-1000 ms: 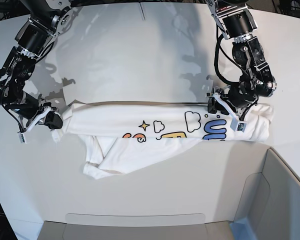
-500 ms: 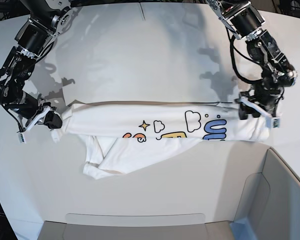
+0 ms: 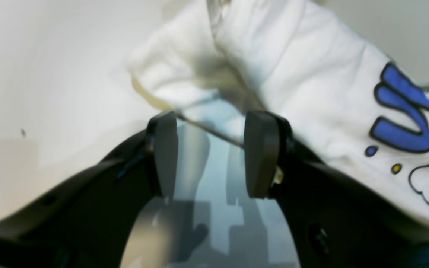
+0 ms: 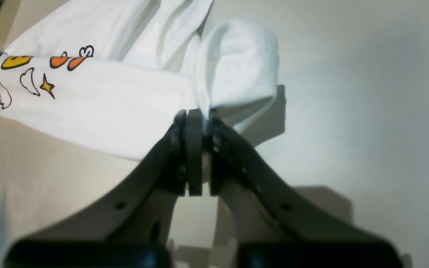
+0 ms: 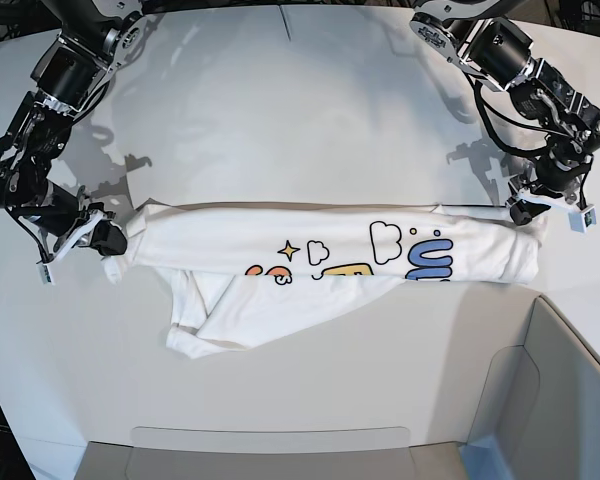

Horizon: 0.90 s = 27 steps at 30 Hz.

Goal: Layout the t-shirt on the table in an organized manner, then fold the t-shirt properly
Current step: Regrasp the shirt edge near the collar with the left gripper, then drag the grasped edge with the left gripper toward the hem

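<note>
Layout step: my right gripper point(image 4: 199, 111) clenched on t-shirt point(image 5: 320, 255) end; left gripper point(image 3: 209, 149) released, needs regrasp opp. end.

The t-shirt point(image 5: 330, 260) is white, printed with blue, yellow and orange bubble letters outlined in black, black-outlined white clouds and a yellow star. Beside the left gripper point(image 3: 210, 152), whose pads are black, blue strokes and small blue and yellow dots are seen; a yellowish tinge at the nearby hem may be shadow. The right gripper point(image 4: 199, 149) is black. The surface point(image 5: 280, 110) is plain white.
</note>
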Each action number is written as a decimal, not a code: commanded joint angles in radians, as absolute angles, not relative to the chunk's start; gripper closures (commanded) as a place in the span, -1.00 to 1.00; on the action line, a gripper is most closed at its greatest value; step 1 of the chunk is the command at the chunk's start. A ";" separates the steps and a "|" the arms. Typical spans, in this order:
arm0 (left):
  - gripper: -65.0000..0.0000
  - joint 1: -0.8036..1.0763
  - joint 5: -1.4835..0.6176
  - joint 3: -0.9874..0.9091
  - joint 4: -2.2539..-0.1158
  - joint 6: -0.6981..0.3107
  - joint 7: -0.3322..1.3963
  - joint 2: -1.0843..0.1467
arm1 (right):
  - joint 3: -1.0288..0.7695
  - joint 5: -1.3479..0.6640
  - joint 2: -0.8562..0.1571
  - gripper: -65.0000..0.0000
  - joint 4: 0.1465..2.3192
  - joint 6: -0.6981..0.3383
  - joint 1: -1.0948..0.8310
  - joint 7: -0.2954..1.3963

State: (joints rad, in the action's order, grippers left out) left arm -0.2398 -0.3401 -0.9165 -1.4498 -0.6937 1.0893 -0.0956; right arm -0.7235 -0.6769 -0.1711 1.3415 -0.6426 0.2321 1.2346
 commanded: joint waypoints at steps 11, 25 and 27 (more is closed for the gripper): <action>0.08 -0.315 -0.361 -0.912 -1.443 -0.698 1.063 -0.111 | -0.728 -0.696 -0.189 1.00 1.362 -0.644 0.242 1.218; 0.12 -0.378 -0.361 -0.914 -1.320 -0.698 1.061 -0.113 | -0.728 -0.697 -0.189 1.00 1.362 -0.644 0.243 1.218; 0.25 -0.378 -0.361 -0.914 -1.322 -0.698 1.063 -0.113 | -0.728 -0.696 -0.189 1.00 1.362 -0.644 0.242 1.218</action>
